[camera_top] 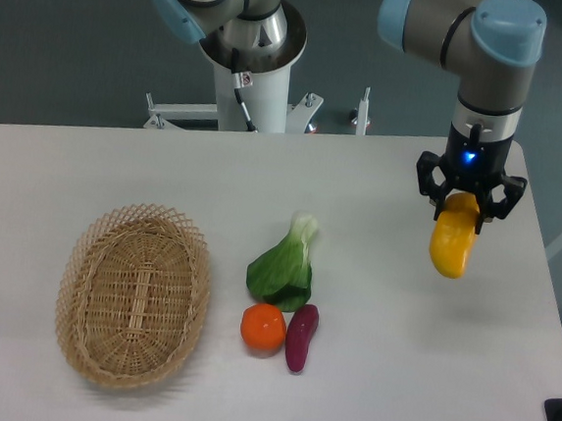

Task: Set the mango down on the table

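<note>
The mango (452,243) is yellow shading to orange and hangs upright from my gripper (466,209) at the right side of the white table (365,376). The black fingers (434,189) are shut on the mango's top end. The fruit's lower end is well clear of the tabletop.
An oval wicker basket (136,294) lies at the left. A green leafy vegetable (284,268), a round orange fruit (263,328) and a purple sweet potato (300,336) lie in the middle. The table's right edge is close to the gripper. The robot base (249,65) stands behind the table.
</note>
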